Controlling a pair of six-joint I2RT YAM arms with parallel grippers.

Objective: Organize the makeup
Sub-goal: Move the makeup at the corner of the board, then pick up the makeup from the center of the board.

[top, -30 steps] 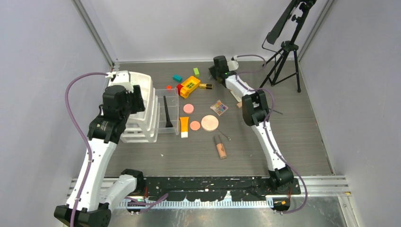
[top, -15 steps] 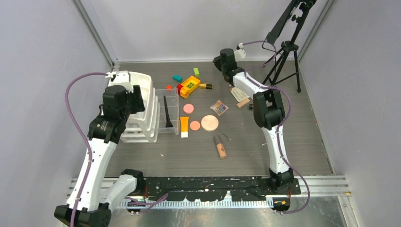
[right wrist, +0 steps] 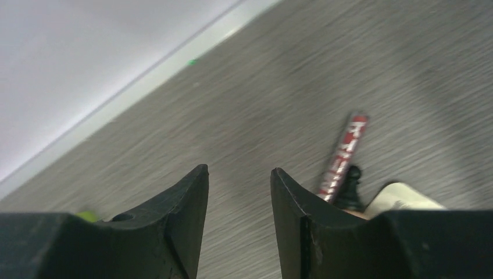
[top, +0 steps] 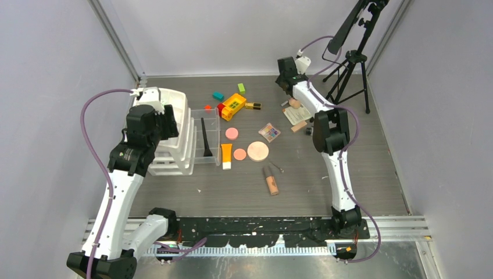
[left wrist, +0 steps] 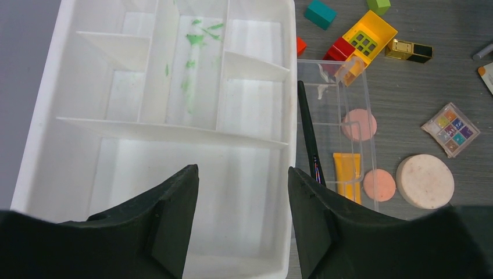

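Left end effector (left wrist: pixel 242 172) parted, empty, over white tray (left wrist: pixel 116 168); right end effector (right wrist: pixel 238 171) parted, empty, red pencil (right wrist: pixel 343 154) at 2 o'clock.

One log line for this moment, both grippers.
left gripper: open, over white tray | right gripper: open, empty, near red pencil

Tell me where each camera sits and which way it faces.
Top external: overhead from behind, looking down at the table; both arms show.
Left wrist: above the white organizer, looking down; open left claw shows.
Right wrist: near the far wall, facing the red pencil; open right claw shows.
Shared: orange tube, in top and left wrist.
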